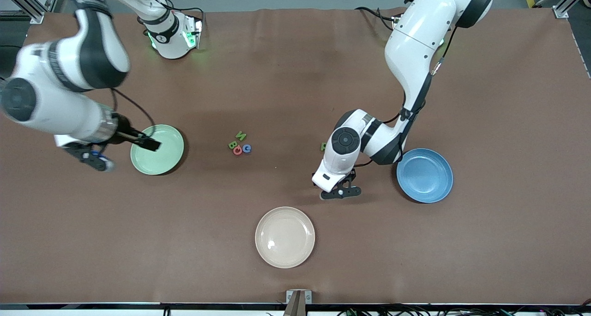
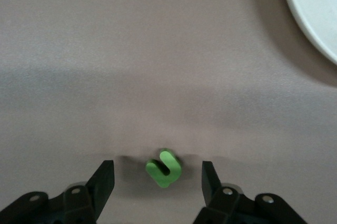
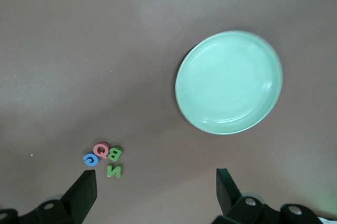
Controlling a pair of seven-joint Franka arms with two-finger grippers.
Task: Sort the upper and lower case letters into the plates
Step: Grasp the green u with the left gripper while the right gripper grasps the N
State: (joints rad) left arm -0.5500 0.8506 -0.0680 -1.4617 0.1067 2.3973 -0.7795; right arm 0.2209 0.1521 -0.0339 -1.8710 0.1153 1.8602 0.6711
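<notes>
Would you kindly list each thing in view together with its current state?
Left hand: low at the table, fingers apart on either side of the small green letter, not touching it.
Small green letter: flat on the table.
Right hand: open, moving fast through the air.
Green plate: empty.
Blue plate: empty.
Cream plate: empty.
Cluster of four letters: on the table, close together.

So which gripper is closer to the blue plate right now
Left. The left gripper is low over the table beside the blue plate, around a small green letter. The right gripper is moving by the green plate.
</notes>
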